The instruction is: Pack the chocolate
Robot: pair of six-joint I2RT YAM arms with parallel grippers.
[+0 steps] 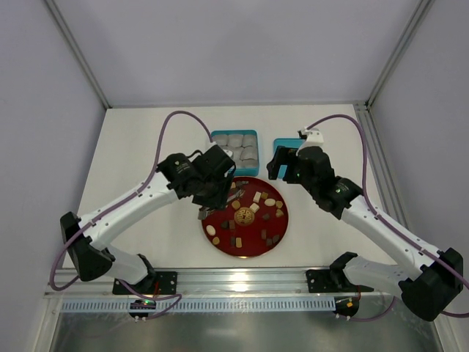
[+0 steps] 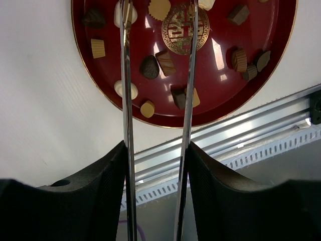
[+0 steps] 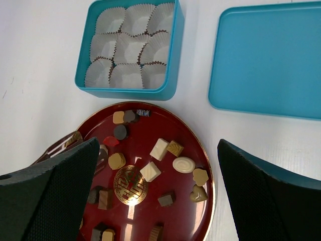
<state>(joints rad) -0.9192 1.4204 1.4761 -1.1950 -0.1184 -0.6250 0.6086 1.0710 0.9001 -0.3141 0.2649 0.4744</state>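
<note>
Nearest the arms' bases, the red plate [image 2: 215,85] lies on the table [image 1: 146,147]. All the chocolate [image 2: 149,67] is on it: dark, tan and cream pieces scattered around a gold emblem [image 2: 184,29] at the centre. The left pincer [image 2: 159,15] hangs over the plate's 10 o'clock side. Its two long metal blades are spread apart with a dark and a tan chocolate visible between them but nothing held, and their tips run off the top of the wrist view. The right pincer [image 3: 158,145] hovers near the plate's 1 o'clock rim, fingers wide apart and empty. Beyond the plate at 12 o'clock sits the teal box [image 3: 125,93], its nine paper cups [image 3: 128,47] all empty. Its lid [image 3: 271,60] lies flat at 1 o'clock, apart from the box.

The step in hand looks like the first pick. A piece standing alone would be the best choice, since the dark and tan pair between the blades touch. The blades should straddle one piece squarely, close gently so it does not squirt out, lift straight, then lower into a cup before letting go.
</note>
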